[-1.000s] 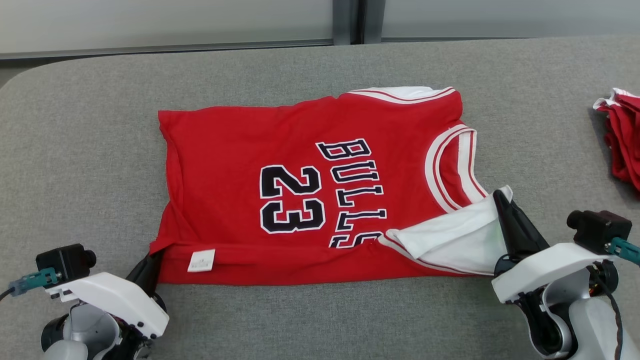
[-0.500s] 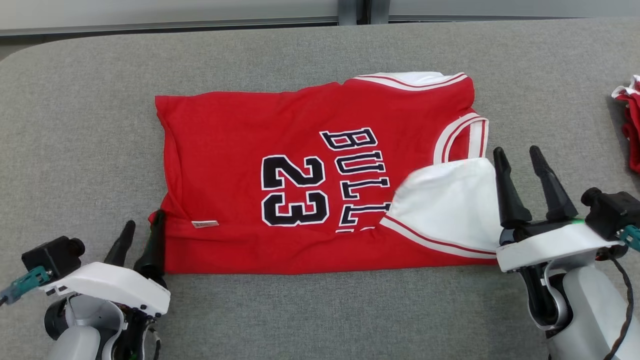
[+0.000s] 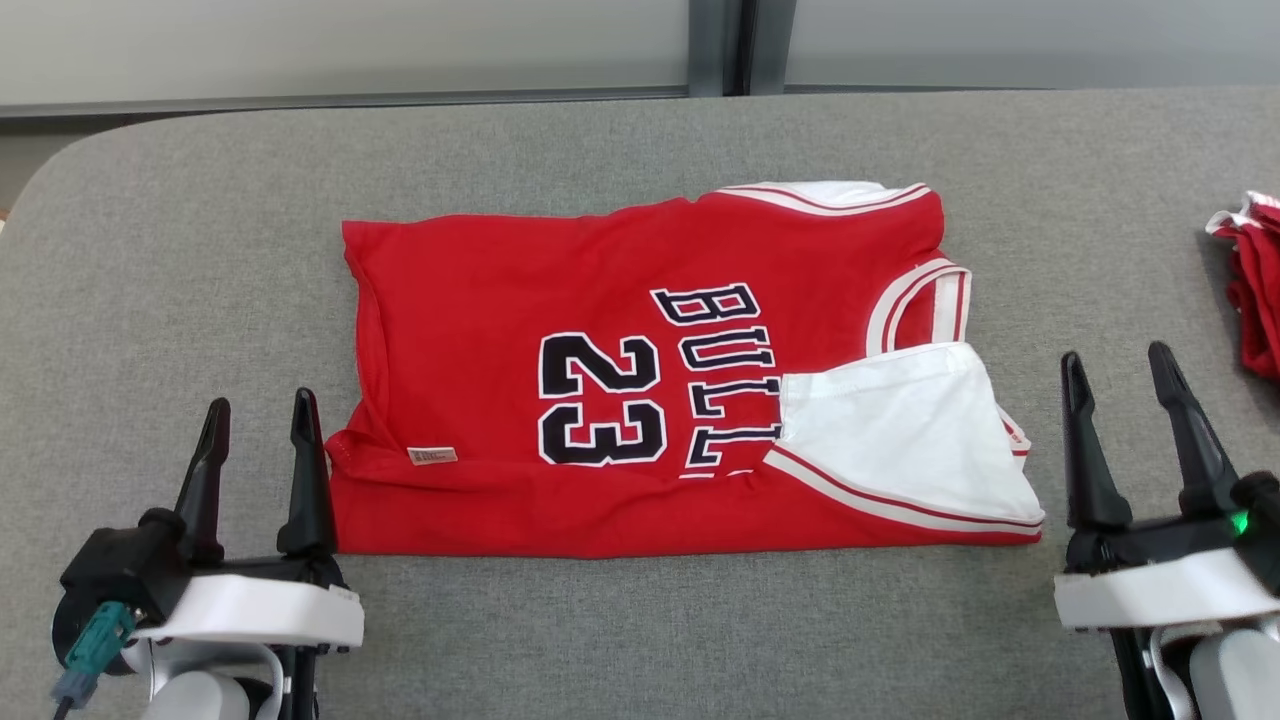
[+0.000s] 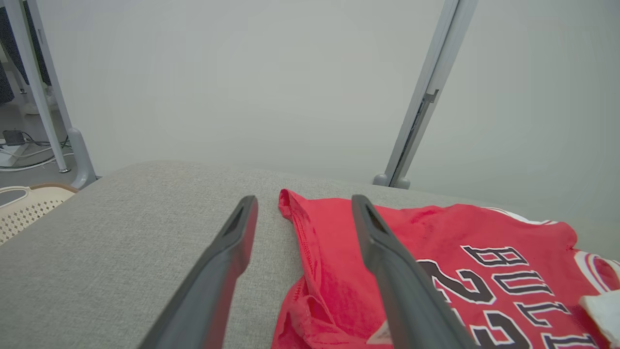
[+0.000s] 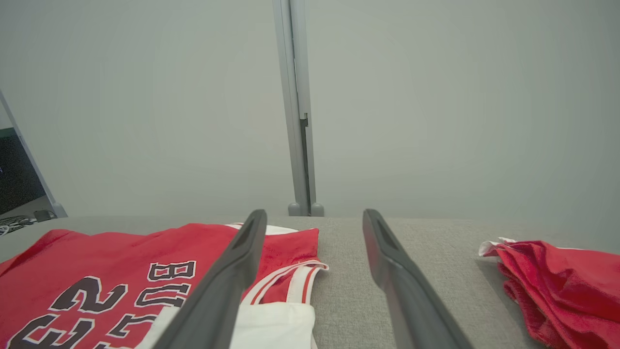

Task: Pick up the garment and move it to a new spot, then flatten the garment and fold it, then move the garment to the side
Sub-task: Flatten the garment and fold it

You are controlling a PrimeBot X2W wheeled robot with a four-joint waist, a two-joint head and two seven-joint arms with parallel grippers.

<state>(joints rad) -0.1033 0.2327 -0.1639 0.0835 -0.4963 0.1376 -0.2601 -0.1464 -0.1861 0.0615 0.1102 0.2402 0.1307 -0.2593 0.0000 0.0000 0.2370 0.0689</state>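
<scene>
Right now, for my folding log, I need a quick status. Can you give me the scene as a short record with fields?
garment: red jersey, spread on the grey table, near edge folded over
flap: white flap turned over its near right corner
left gripper: open, empty, at the jersey's near left corner, contact unclear
right gripper: open, empty, apart from the jersey, on its right
other: second red garment, bunched at the table's right

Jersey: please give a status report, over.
Left gripper open beside jersey; right gripper open, clear of it. Jersey partly folded on table, white flap on top. Red pile far right, not obstructing.
</scene>
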